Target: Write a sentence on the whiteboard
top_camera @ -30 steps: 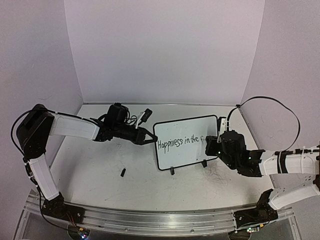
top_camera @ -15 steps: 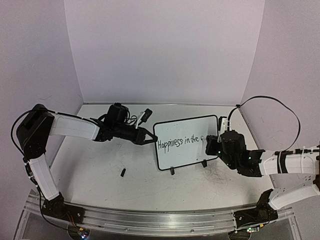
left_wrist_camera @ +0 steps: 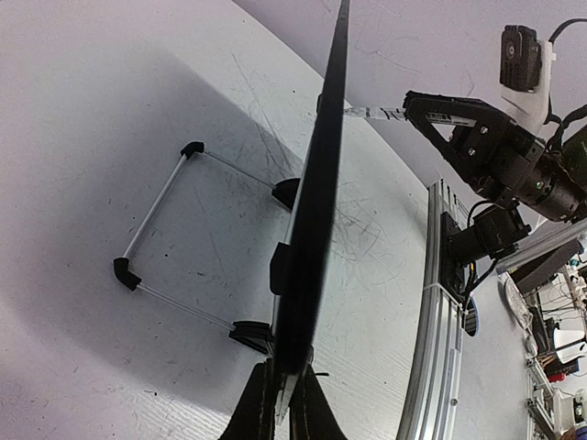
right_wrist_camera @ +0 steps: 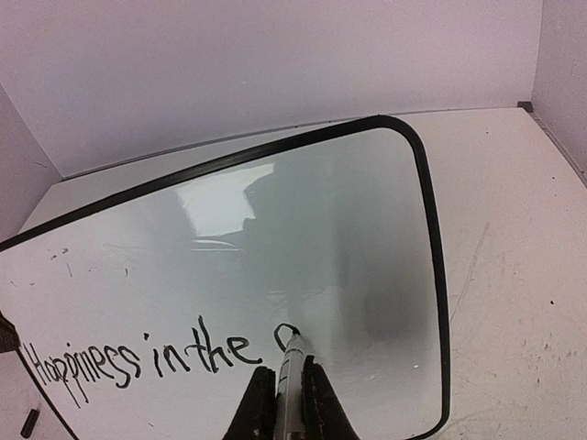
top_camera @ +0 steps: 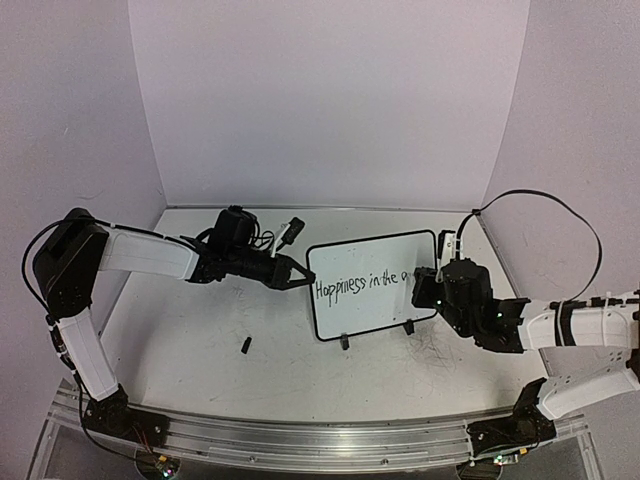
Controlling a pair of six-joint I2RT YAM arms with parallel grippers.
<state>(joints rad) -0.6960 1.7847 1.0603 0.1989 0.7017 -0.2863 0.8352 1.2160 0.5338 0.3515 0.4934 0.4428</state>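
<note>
Left gripper (left_wrist_camera: 284,408): we pinch the whiteboard (top_camera: 370,260) by its edge so it cannot slide.
Right gripper (right_wrist_camera: 286,399): we squeeze the marker (right_wrist_camera: 292,362), writing the sentence (right_wrist_camera: 138,359).

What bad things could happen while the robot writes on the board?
The whiteboard stands on thin feet, pinched only at one edge by the left hand; if the marker in the right hand pushes hard, it might tip or slide. The marker tip sits beside the sentence, so it could smudge fresh letters. Little room remains on the right, so words may get squeezed.
</note>
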